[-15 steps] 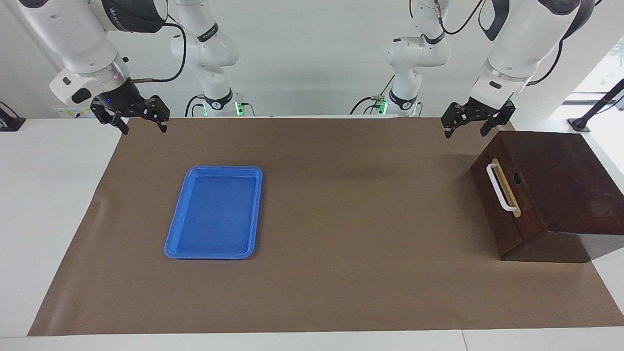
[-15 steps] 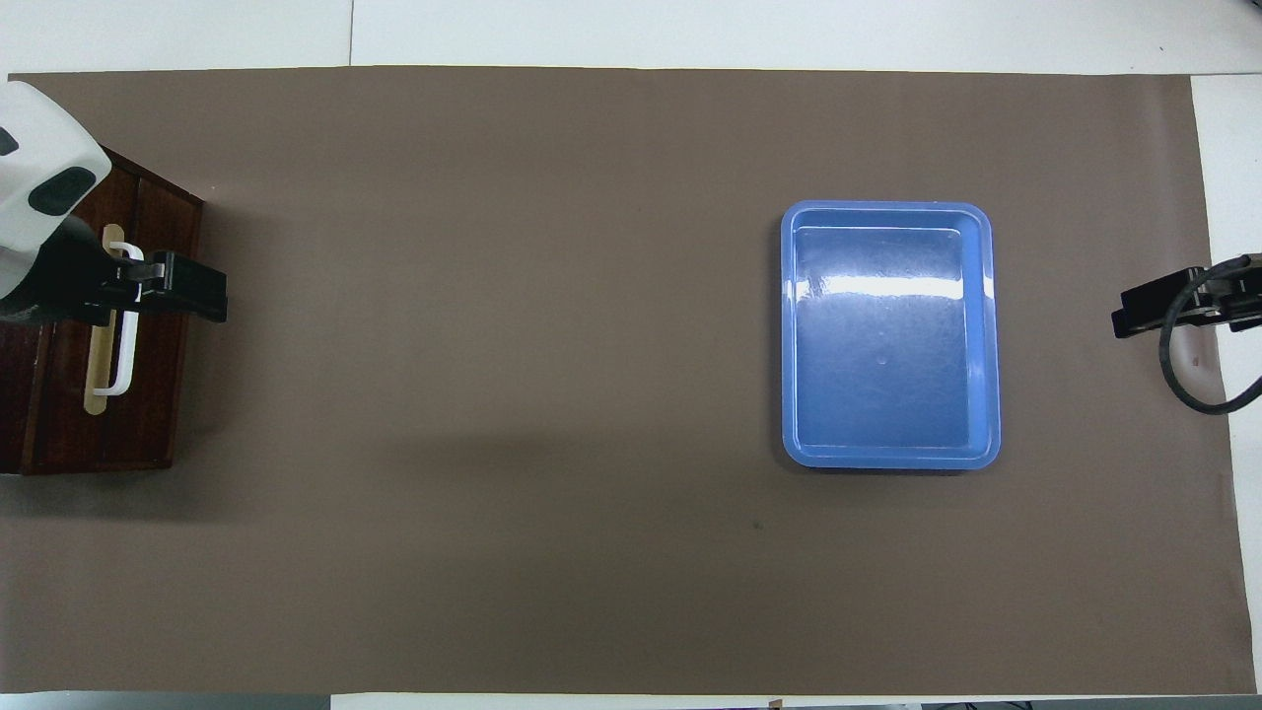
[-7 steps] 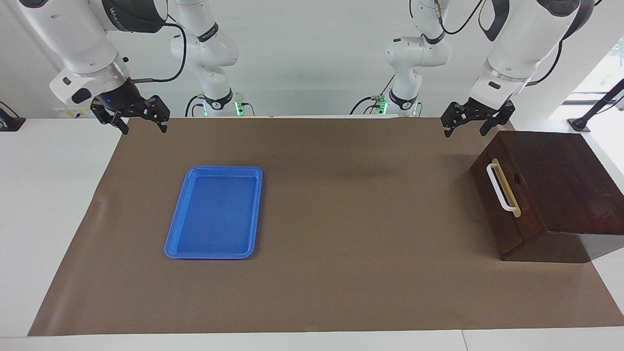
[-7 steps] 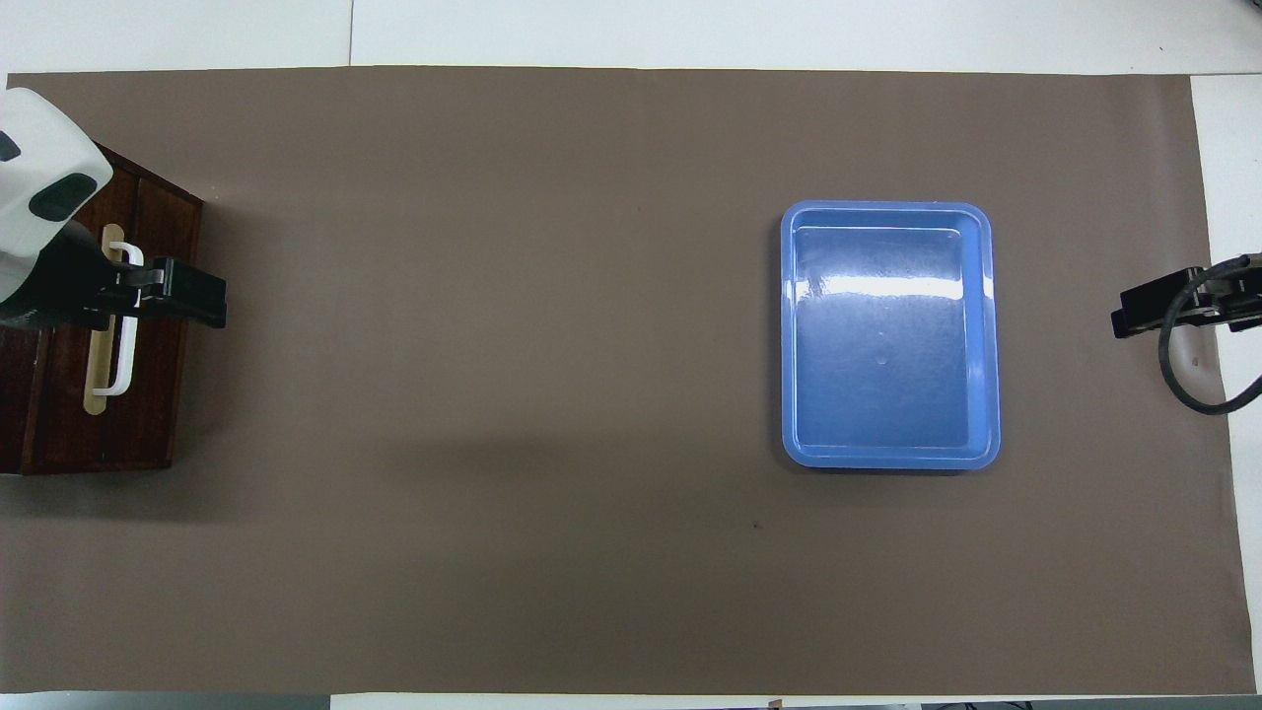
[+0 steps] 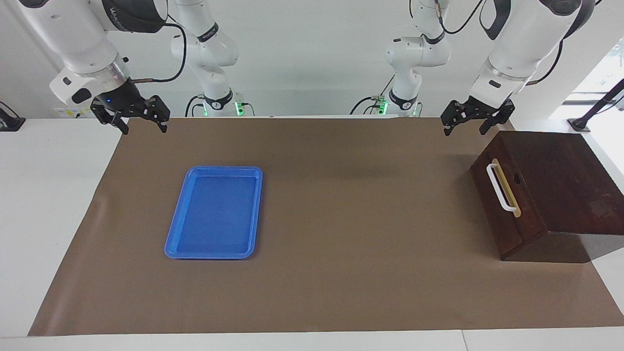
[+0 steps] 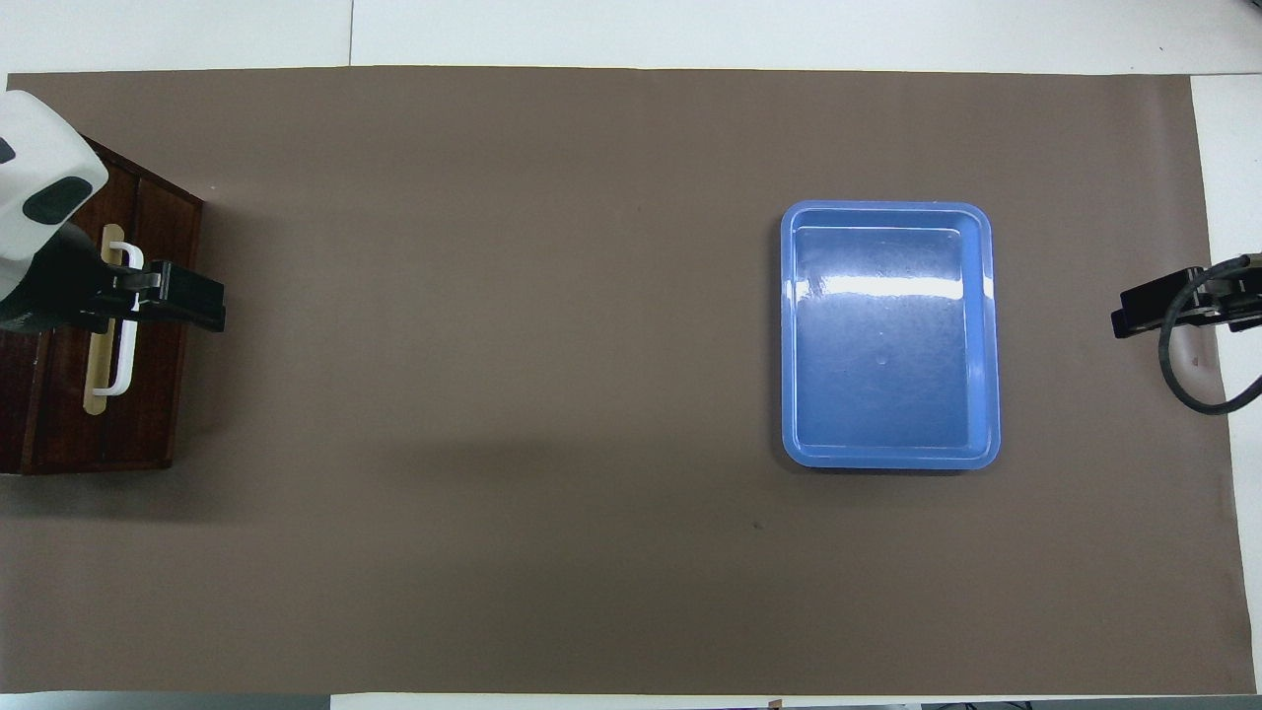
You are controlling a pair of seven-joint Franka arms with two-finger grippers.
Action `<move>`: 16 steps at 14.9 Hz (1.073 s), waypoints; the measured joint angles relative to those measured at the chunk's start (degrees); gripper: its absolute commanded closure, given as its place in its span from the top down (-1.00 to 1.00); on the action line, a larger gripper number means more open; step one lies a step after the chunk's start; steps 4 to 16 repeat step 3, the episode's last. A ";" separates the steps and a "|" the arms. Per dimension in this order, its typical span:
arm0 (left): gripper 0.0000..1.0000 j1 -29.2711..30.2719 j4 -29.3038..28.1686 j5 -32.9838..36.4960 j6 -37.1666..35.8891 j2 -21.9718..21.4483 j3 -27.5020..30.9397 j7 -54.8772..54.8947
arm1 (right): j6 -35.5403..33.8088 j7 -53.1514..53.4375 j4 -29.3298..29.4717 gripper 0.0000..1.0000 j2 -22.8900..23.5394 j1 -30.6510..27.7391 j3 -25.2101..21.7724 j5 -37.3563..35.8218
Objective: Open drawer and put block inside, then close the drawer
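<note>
Drawer (image 5: 504, 195) shut, rigid wood; likely stiff sliding. Grasp white bar handle (image 5: 497, 187) at mid-span. Left pincer (image 5: 470, 122) wide, empty, raised at handle's 12 o'clock. Right pincer (image 5: 130, 117) wide, waiting.

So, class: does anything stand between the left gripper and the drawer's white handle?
Nothing visible does. The left gripper, open, hangs in the air by the corner of the drawer nearest the robots, with only air between it and the handle.
</note>
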 measured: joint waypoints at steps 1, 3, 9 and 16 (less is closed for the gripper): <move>1.00 0.02 0.00 -0.04 0.00 -0.03 0.00 0.37 | 0.00 0.00 0.00 1.00 0.00 0.00 0.00 0.00; 1.00 0.08 0.00 -0.06 0.00 -0.10 0.00 0.74 | 0.00 0.00 0.00 1.00 0.00 0.00 0.00 0.00; 1.00 0.08 0.00 -0.06 0.00 -0.10 0.00 0.74 | 0.00 0.00 0.00 1.00 0.00 0.00 0.00 0.00; 1.00 0.08 0.00 -0.06 0.00 -0.10 0.00 0.74 | 0.00 0.00 0.00 1.00 0.00 0.00 0.00 0.00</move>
